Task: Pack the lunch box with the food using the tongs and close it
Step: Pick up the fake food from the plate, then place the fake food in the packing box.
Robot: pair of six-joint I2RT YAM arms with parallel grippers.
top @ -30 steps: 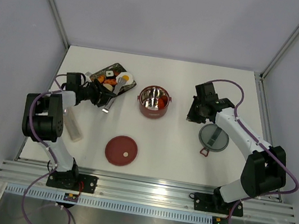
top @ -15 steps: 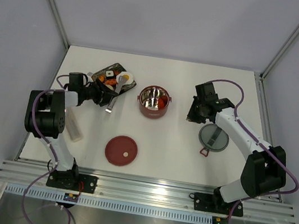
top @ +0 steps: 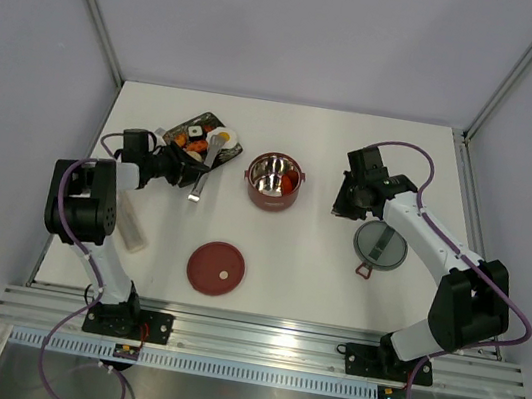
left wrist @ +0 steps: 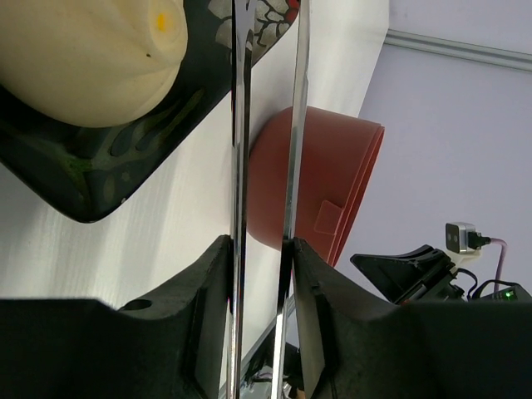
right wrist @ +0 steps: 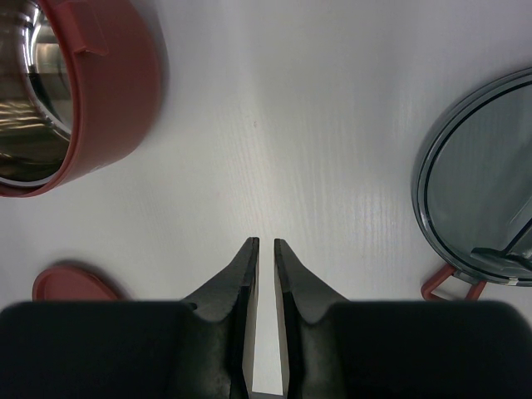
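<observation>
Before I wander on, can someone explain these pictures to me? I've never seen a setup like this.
These are two robot arms bolted to the near edge of a white table. The wide picture looks down from above and behind them; the other two come from small cameras on each wrist. The left fingers squeeze a pair of silver tongs, whose tips reach to a black tray of toy food. The right fingers are slightly apart and hold nothing. In the middle stands a round red lunch box, open, steel inside. A red lid lies nearer the arms, and a grey lid sits on the right.
</observation>
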